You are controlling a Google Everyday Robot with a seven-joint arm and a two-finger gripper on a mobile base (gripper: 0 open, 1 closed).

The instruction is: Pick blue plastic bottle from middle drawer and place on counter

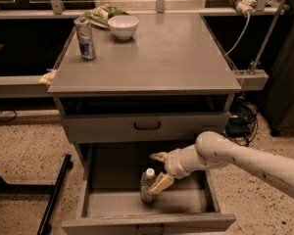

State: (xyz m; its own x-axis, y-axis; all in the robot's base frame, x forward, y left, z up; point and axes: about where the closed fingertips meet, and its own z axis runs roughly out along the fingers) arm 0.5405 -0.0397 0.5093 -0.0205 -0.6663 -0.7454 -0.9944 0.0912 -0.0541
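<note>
The blue plastic bottle (147, 185) stands upright on the floor of the open middle drawer (103, 202), near its front and middle; it has a white cap. My gripper (157, 171) reaches in from the right on a cream arm. It is open, with one finger above and behind the bottle and the other finger (160, 183) just right of the bottle's body, close to it or touching it. The counter (152, 58) is the grey top of the cabinet above.
On the counter's back left stand a silver-blue can (85, 38), a white bowl (123, 26) and a green bag (102, 13). The upper drawer (147, 126) with a black handle is closed. A black stand leg (54, 195) lies on the floor to the left.
</note>
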